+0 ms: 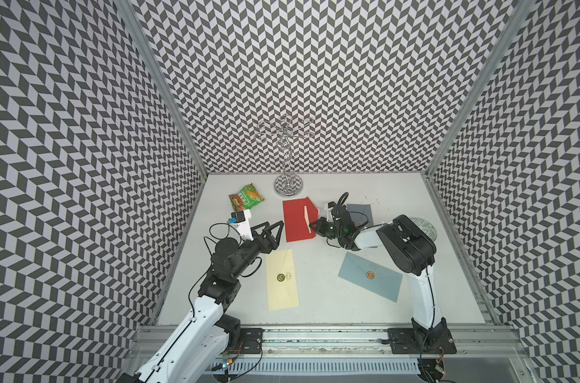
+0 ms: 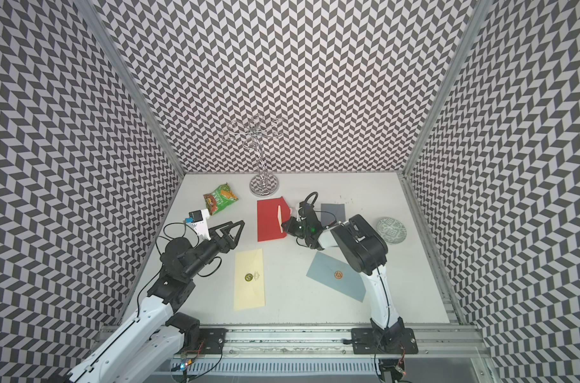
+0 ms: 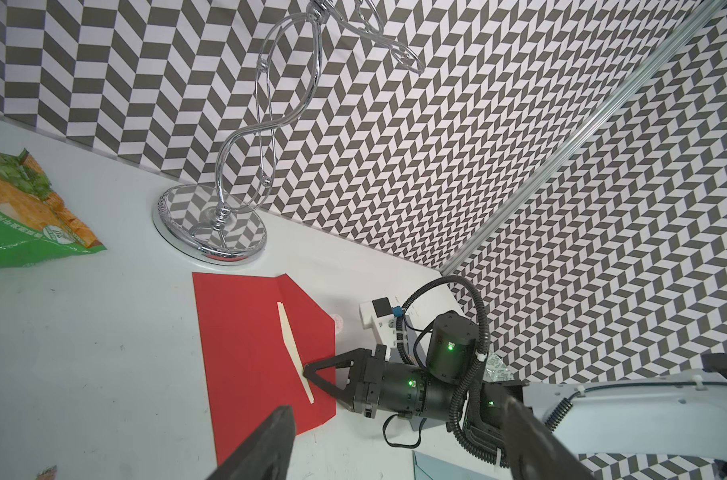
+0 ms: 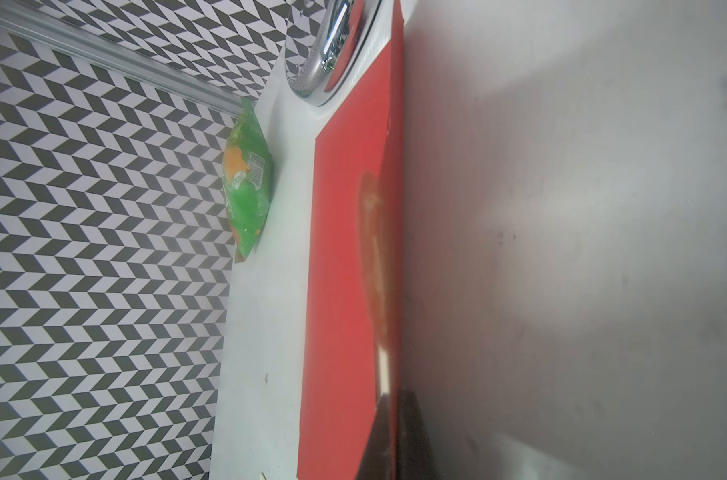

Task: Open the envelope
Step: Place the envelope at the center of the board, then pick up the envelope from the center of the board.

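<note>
Red envelope (image 1: 296, 228) lies flat mid-table (image 1: 325, 298). Right gripper (image 1: 313, 226), jaws closed, pinches a cream letter opener (image 1: 305, 215) that lies across the envelope. Left gripper (image 1: 279, 234), jaws wide and empty, hovers just beside the opposite edge.

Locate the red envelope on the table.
In both top views the red envelope lies flat toward the table's back, just before the chrome stand, between the left gripper and the right gripper.

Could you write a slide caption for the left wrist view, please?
Right hand holds a cream letter opener over the red envelope, near a chrome stand.
</note>
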You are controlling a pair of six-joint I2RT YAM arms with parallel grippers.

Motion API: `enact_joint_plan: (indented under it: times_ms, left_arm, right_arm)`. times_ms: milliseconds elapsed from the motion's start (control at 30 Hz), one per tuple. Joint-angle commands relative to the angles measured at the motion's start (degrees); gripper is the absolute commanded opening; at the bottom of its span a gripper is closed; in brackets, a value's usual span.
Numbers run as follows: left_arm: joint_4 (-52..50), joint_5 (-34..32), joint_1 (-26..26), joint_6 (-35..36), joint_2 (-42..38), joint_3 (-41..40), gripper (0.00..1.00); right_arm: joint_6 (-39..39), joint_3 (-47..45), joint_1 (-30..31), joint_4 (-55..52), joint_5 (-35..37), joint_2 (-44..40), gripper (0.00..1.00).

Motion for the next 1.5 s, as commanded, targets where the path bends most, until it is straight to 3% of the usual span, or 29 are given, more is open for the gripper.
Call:
enact_joint_plan:
  times_ms: [0,133,267,600,700,833,1067,1267,1467]
  left_arm:
    - [1.1,0.8,-0.3,0.4,0.2,0.1,0.81]
    - [-0.6,0.5,-0.3,1.3,0.2,1.1,0.81]
    - [0.0,0.7,-0.3,1.2,0.4,0.9,0.81]
    - [-0.7,0.0,-0.2,2.2,0.9,1.1,0.81]
    - [-1.0,0.2,-0.3,2.8,0.7,1.2,0.84]
    - [0.0,0.6,-0.3,2.9,0.6,0.4,0.87]
    - [3.7,5.4,-0.4,2.1,4.3,0.2,0.87]
    - [6.2,4.9,-3.3,0.7,10.7,0.5,0.91]
    - [7.0,3.9,-9.9,2.7,19.0,4.1,0.94]
  right_arm:
    - [1.6,1.5,1.1,-0.4,1.2,1.6,0.06]
    - [1.9,1.4,1.1,-1.1,1.5,2.0,0.11]
    - [0.1,1.5,1.1,-2.5,1.9,-0.2,0.25]
    - [-7.9,-2.7,1.1,-6.8,3.2,-11.4,0.47]
    - [-11.0,-6.9,1.1,-6.6,4.3,-17.1,0.49]
    - [-15.2,-13.7,0.1,-9.1,11.6,-26.7,0.52]
    - [-16.1,-24.6,-6.8,-13.1,16.5,-39.0,0.58]
    - [-17.3,-29.3,-14.3,-16.1,11.6,-42.0,0.6]
    - [-19.2,-31.6,-14.8,-21.3,8.7,-45.5,0.59]
